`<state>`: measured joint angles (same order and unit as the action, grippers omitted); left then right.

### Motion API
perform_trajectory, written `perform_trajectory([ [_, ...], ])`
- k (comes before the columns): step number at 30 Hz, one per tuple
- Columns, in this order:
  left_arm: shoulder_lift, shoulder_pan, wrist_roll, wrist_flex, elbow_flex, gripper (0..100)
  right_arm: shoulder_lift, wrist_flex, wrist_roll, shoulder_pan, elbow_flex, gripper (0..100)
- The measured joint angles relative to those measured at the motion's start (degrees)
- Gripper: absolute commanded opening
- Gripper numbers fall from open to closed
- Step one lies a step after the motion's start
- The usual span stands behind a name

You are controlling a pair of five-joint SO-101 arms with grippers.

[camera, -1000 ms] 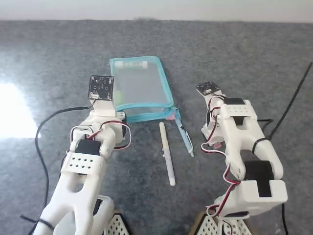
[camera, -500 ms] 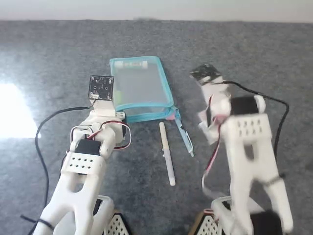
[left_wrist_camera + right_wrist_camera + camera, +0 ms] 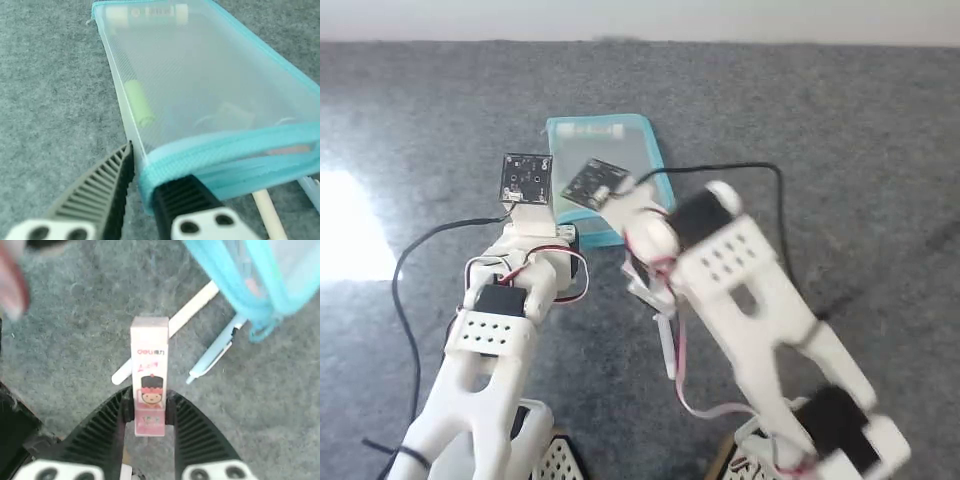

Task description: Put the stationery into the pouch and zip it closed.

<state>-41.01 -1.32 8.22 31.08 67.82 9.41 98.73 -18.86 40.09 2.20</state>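
Observation:
A clear pouch (image 3: 610,150) with a teal zip edge lies on the grey table, with a green item (image 3: 139,102) and a white item (image 3: 150,11) inside. My left gripper (image 3: 145,172) is shut on the pouch (image 3: 210,90) at its near corner. My right gripper (image 3: 149,396) is shut on a pink and white eraser (image 3: 149,365), held above the table. Below the eraser lie a white pen (image 3: 175,325) and a light blue pen (image 3: 215,355), just outside the pouch's (image 3: 260,275) open end. In the high view the right arm covers only the upper part of the white pen (image 3: 666,350).
The right arm (image 3: 740,290) stretches diagonally across the middle of the table toward the pouch. A black cable (image 3: 420,250) trails off the left arm. Bare grey table (image 3: 860,130) lies at the right and back.
The right arm has swung left from the table's right side, across the pens, to the pouch's near end. The left arm and pouch have stayed put.

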Motion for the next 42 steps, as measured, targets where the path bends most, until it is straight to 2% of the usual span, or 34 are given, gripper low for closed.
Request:
perform_trajectory([
  [8,0.00,-0.09,0.09,0.00,0.00,1,-18.64,-0.18,8.26,-1.23,-16.79,0.8],
  [13,0.00,-0.09,0.09,0.00,0.00,1,-27.87,-0.18,10.02,-1.32,-24.35,0.8],
  [23,0.00,-0.53,0.09,-0.88,1.14,1,-33.23,-1.67,16.70,-4.22,-36.57,1.1],
  [25,0.00,-0.53,0.09,-0.88,1.14,1,-33.49,-2.99,17.05,-4.48,-36.75,4.2],
  [30,0.00,-0.09,0.26,-0.88,1.14,1,-34.99,-6.07,18.37,-4.57,-36.84,24.7],
  [33,0.00,-0.53,0.35,-0.88,1.14,1,-34.99,-6.68,18.99,-4.40,-37.27,32.5],
  [37,0.00,-0.70,0.18,-0.97,0.62,1,-34.99,-6.68,17.76,-3.16,-37.45,33.2],
  [42,0.00,-0.70,0.00,-0.97,0.88,1,-32.18,-6.68,17.32,-2.73,-37.45,28.8],
])
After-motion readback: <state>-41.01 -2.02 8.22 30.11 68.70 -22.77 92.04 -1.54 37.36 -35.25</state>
